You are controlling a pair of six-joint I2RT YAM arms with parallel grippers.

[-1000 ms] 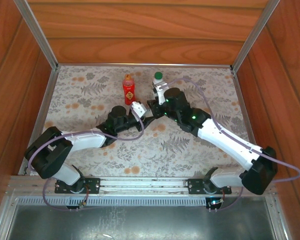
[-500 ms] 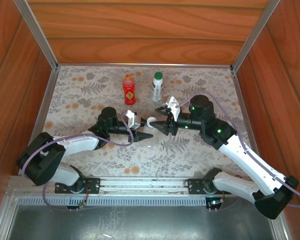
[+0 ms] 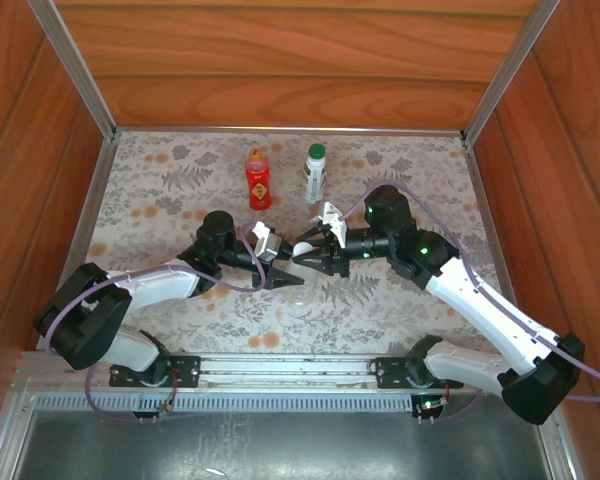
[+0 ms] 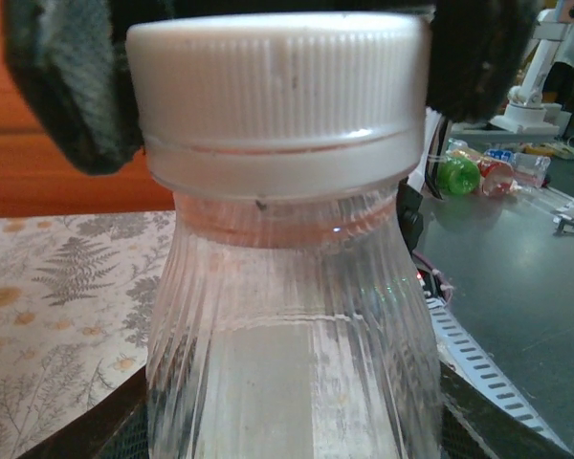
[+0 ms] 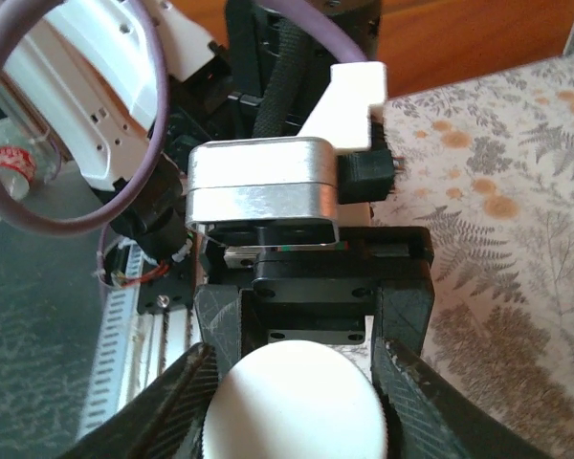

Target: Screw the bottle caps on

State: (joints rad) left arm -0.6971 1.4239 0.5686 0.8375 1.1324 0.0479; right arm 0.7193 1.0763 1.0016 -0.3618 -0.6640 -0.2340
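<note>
Item: cap (image 4: 277, 91), white, seated on the bottle (image 4: 287, 373) neck, pinched at its ribbed sides between the right gripper (image 3: 305, 255) fingers. The bottle is clamped low between the left gripper (image 3: 284, 276) fingers. Risk: cross-threading if you turn with the axes tilted; the bottle spinning if the left grip slips. Pose: both arms reach inward, forearms low, grippers nose to nose.

We record: white cap (image 4: 277, 96); short bottle (image 4: 287, 335), clear, ribbed; red bottle (image 3: 257, 185), yellow-marked label, orange cap (image 3: 256, 154); right of the red bottle, clear bottle (image 3: 314, 182), dark green cap (image 3: 317, 151); cloth (image 3: 380, 300), grey ferns, orange flowers.
</note>
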